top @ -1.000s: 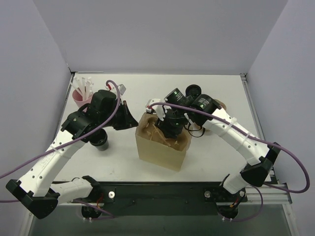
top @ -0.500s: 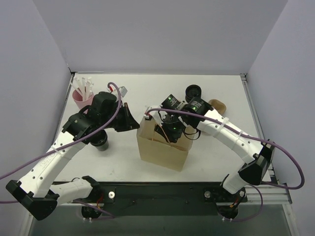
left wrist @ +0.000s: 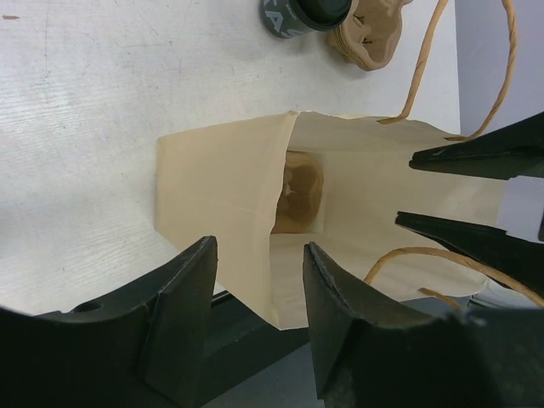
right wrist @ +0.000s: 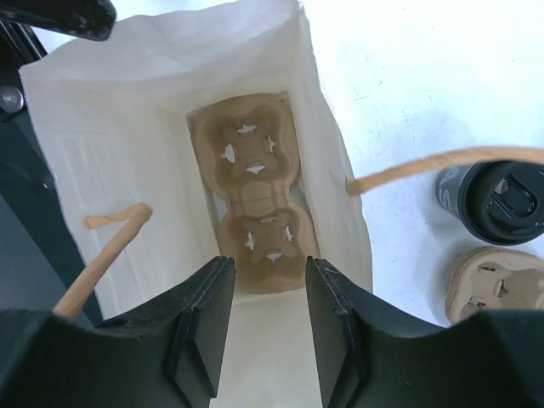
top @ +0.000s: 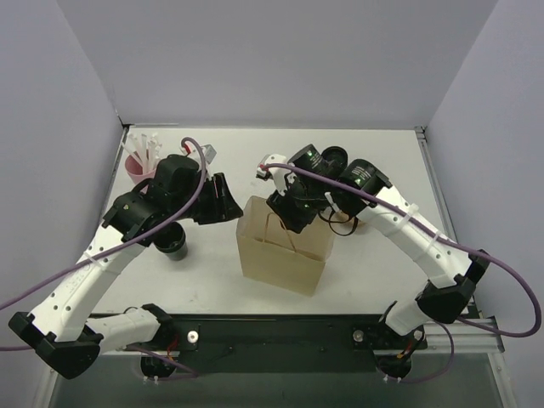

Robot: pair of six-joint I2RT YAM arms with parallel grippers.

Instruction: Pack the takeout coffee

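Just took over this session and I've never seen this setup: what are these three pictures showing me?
Two robot arms with two-finger grippers stand at a table. One picture looks down from above and behind them; the other two come from cameras on the wrists. On the table stands an open brown paper bag with a cardboard cup carrier at its bottom. The takeout coffee, black and lidded, sits outside beside a second carrier. The left gripper is open at the bag's edge, the right gripper open over its mouth; neither holds anything.
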